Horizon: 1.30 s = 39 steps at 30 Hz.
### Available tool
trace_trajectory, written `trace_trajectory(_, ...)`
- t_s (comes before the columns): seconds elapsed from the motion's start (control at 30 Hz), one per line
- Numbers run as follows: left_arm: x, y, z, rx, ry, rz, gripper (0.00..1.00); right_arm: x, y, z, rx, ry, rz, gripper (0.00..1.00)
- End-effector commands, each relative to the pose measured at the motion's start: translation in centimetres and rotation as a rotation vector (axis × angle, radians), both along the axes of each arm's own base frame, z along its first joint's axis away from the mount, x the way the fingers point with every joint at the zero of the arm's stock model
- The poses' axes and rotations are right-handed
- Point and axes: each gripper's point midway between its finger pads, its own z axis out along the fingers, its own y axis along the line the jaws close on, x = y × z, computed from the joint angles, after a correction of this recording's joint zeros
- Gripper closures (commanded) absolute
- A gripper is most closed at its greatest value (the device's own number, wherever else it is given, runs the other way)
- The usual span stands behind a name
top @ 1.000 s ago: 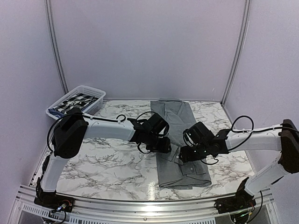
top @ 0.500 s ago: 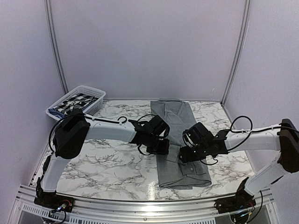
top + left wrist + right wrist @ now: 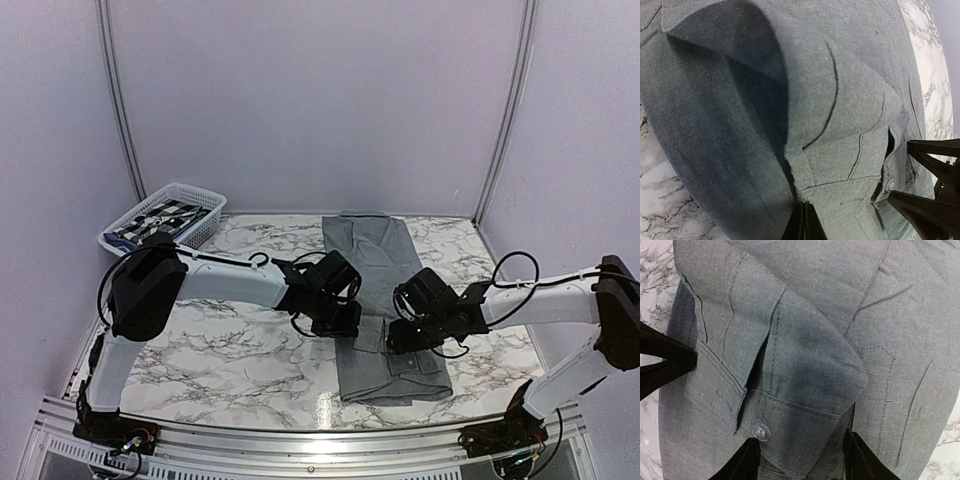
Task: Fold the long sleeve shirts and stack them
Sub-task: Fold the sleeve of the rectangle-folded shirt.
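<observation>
A plain mid-grey long sleeve shirt [image 3: 372, 250] lies lengthwise on the marble table [image 3: 220, 345], folded narrow, with its sleeves laid over the body. My left gripper [image 3: 338, 318] is at its left edge. In the left wrist view the gripper [image 3: 805, 212] is shut on the edge of a sleeve cuff [image 3: 845, 175]. My right gripper [image 3: 402, 335] is over the shirt's lower middle. In the right wrist view the gripper [image 3: 800, 460] is open, its fingers [image 3: 742, 462] on either side of the other buttoned cuff [image 3: 800, 405], resting on the shirt.
A white mesh basket [image 3: 200, 192] at the back left holds a black-and-white checked cloth [image 3: 160, 218]. The two grippers sit close together: the right one's fingers show in the left wrist view [image 3: 930, 200]. Walls enclose the table at the back and sides.
Both grippers have shifted a little nearer along the shirt, and the left one has drawn the sleeve fabric with it. The shirt body has stayed put.
</observation>
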Motion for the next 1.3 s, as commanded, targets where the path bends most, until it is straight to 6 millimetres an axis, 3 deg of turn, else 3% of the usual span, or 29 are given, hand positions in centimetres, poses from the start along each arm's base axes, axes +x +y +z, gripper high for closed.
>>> trace_trajectory(0.0, -1.3, -0.3, 3.1, -0.057, 0.026, 0.005, 1.0, 0.0, 0.2, 0.9, 0.015, -0.02, -0.011, 0.48)
trace_trajectory(0.1, -1.7, -0.4, 3.8, -0.074, 0.039, 0.012, 1.0, 0.0, 0.3, 1.4, 0.026, -0.026, -0.012, 0.54)
trace_trajectory(0.27, -2.3, -0.5, 4.8, -0.098, 0.062, 0.014, 1.0, -0.2, 0.8, 2.2, 0.053, -0.029, 0.0, 0.75)
trace_trajectory(0.4, -3.1, -0.5, 4.8, -0.107, 0.099, 0.012, 1.0, -0.5, 1.1, 2.8, 0.059, -0.024, 0.009, 0.85)
trace_trajectory(0.57, -4.3, 0.5, 4.5, -0.102, 0.163, 0.034, 1.0, -1.0, 1.1, 3.7, 0.05, -0.023, 0.018, 0.84)
trace_trajectory(0.87, -5.9, 1.5, 3.3, -0.087, 0.253, 0.042, 1.0, -2.5, 1.4, 2.4, 0.047, 0.02, 0.038, 0.65)
trace_trajectory(1.27, -6.3, 1.5, 2.6, -0.081, 0.279, 0.033, 1.0, -4.2, 1.8, 0.8, 0.036, 0.058, 0.048, 0.65)
